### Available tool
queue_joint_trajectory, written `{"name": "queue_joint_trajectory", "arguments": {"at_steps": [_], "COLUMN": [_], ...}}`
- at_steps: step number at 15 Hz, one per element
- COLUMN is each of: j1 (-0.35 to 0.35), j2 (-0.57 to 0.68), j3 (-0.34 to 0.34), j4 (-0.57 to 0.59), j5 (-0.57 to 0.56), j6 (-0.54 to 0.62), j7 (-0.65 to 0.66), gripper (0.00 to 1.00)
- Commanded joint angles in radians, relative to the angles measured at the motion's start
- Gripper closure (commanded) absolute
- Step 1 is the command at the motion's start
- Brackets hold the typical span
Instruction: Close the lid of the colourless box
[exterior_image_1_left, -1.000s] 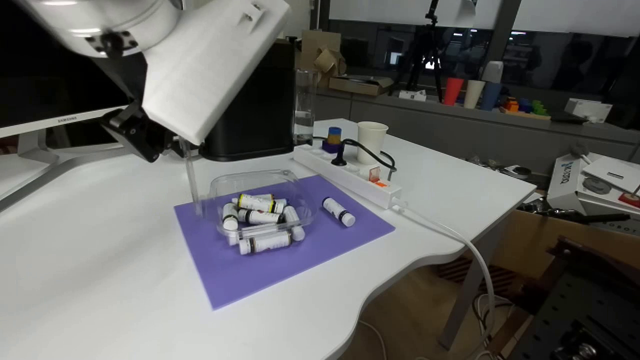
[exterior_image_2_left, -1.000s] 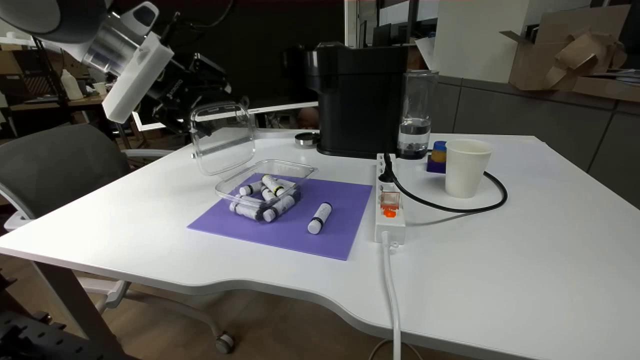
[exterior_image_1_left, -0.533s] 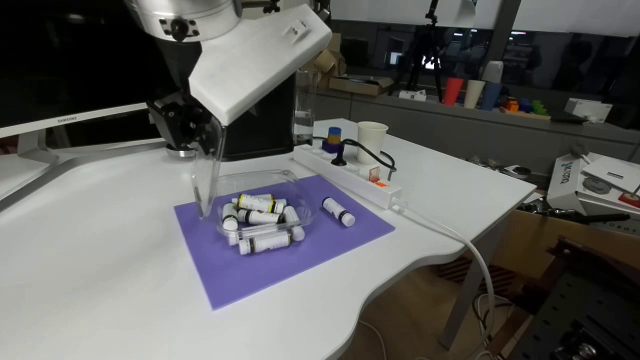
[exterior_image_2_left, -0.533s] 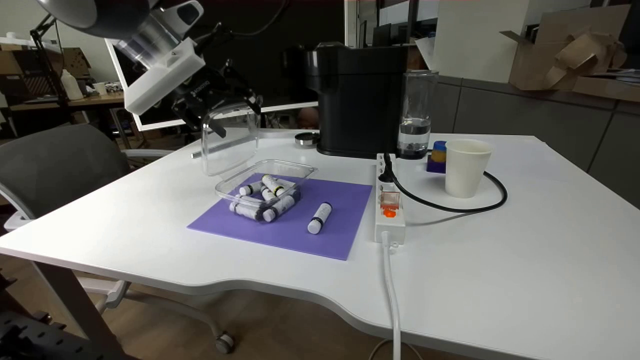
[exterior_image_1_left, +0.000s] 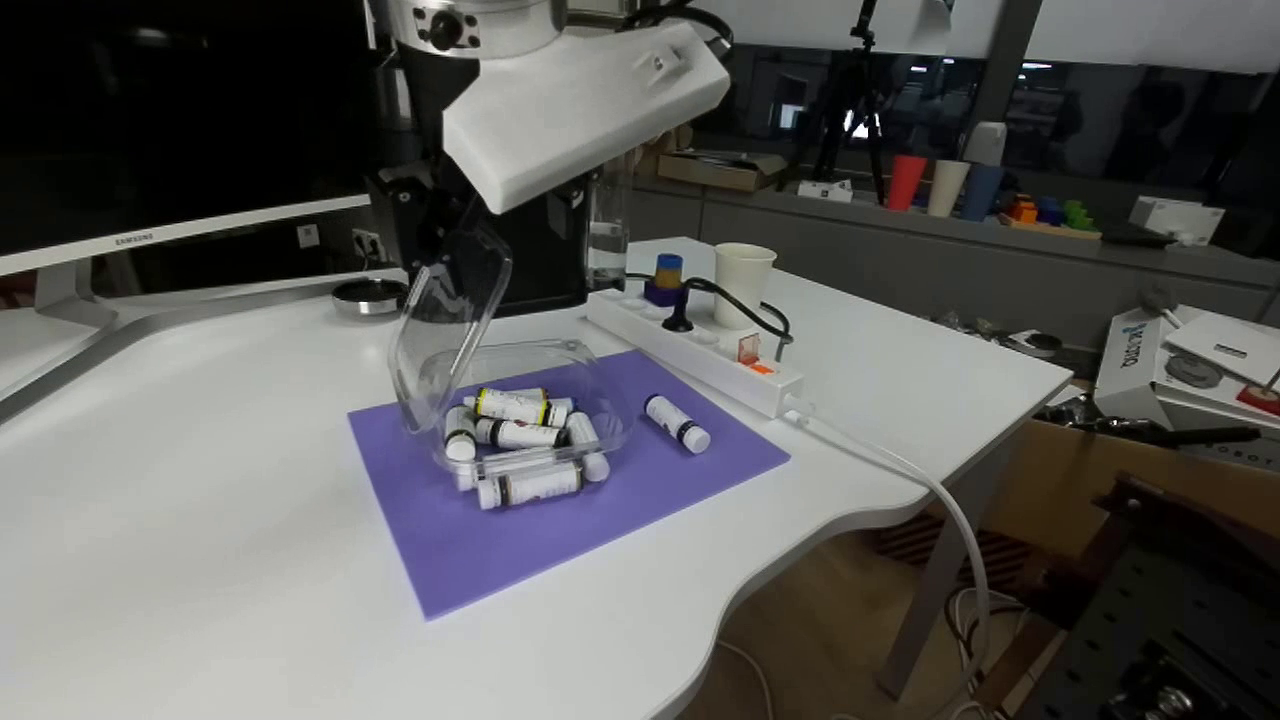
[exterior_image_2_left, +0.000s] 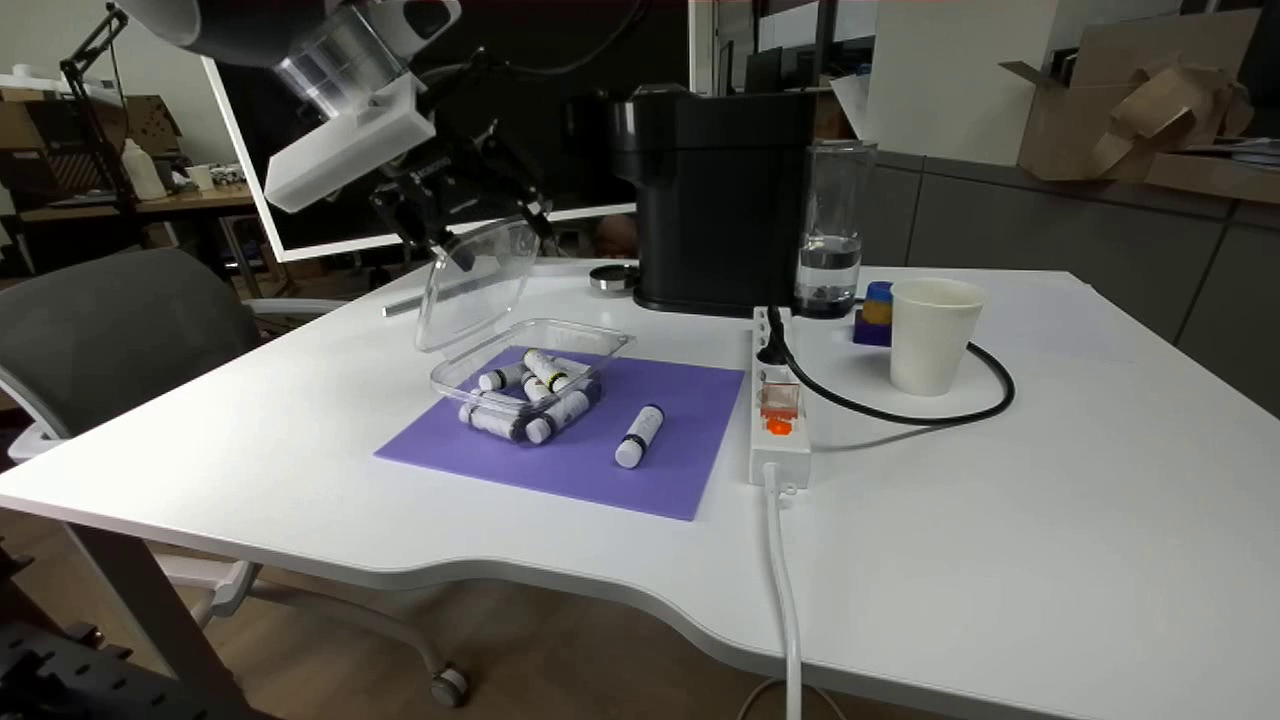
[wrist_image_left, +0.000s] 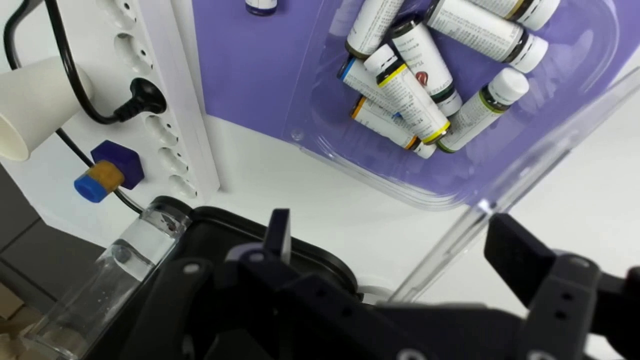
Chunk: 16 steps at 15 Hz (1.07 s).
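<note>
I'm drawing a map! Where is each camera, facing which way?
Wrist view: behind the open gripper, which shows; faces the colourless box.
In an exterior view: off the arm, facing the purple mat; arm and gripper show.
In an exterior view: off the arm, facing a black machine; arm and gripper show.
Both exterior views share the tilted lid.

In an exterior view, the white desk (exterior_image_2_left: 1050, 500) carries a purple mat (exterior_image_2_left: 570, 465). From the mat, a metal dish (exterior_image_2_left: 611, 280) lies at 12 o'clock, a black appliance (exterior_image_2_left: 720, 215) at 1, a coloured stack (exterior_image_2_left: 876, 314) at 2, a paper cup (exterior_image_2_left: 933, 340) between 2 and 3, a white power strip (exterior_image_2_left: 780, 452) at 3. A clear cylinder (exterior_image_2_left: 830, 250) beside the appliance seems to stand on the desk.
</note>
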<state>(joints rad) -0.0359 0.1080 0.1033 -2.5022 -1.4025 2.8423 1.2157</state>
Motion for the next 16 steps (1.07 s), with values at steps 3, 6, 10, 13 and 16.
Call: {"name": "queue_joint_trajectory", "arguments": {"at_steps": [3, 6, 10, 13, 16], "j1": [-0.059, -0.097, -0.148, -0.176, -0.179], "j2": [-0.044, -0.031, -0.023, -0.035, -0.069], "j3": [-0.026, -0.028, -0.014, 0.014, 0.042], "j4": [-0.086, -0.119, -0.138, -0.153, -0.156], "j5": [0.192, 0.368, 0.618, 0.817, 0.945], "j6": [0.071, 0.099, 0.071, 0.068, 0.021], "j7": [-0.160, -0.313, -0.536, -0.730, -0.875], "gripper": [0.00, 0.00, 0.00, 0.00, 0.00]}}
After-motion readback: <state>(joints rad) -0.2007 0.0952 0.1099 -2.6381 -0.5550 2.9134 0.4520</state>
